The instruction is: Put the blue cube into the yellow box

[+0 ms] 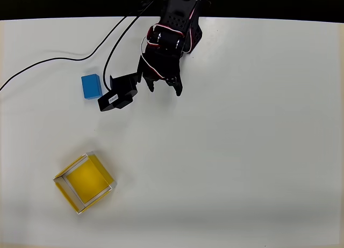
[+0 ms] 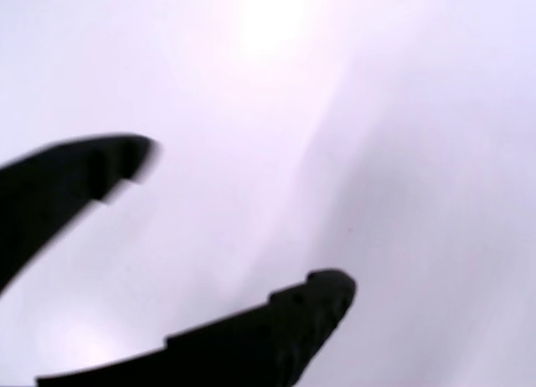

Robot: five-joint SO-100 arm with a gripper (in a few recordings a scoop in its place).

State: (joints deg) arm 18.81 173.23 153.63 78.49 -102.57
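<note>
1. Nearest the lens in my wrist view are my own two black, ridged plastic fingers [image 2: 322, 299], blurred, spread wide apart with bare pale surface between them and nothing held.
2. White, flat tabletop [image 1: 242, 162] carries everything in the overhead view, with a dark band beyond its far edge.
3. My black arm [image 1: 180, 22] reaches in from the far edge near the middle, red and white wires looped over it; my gripper [image 1: 164, 89] hangs open above bare table, and a black block sticks out to its left.
4. Near the left corner sits the yellow box [image 1: 84, 182], a small square open-topped tray with pale rims, turned at an angle.
5. Left of my gripper, just beside that black block, lies the blue cube [image 1: 91, 86], a small bright-blue block, well apart from the yellow box.
6. Two thin black cables [image 1: 115, 41] trail across the far left of the table.
</note>
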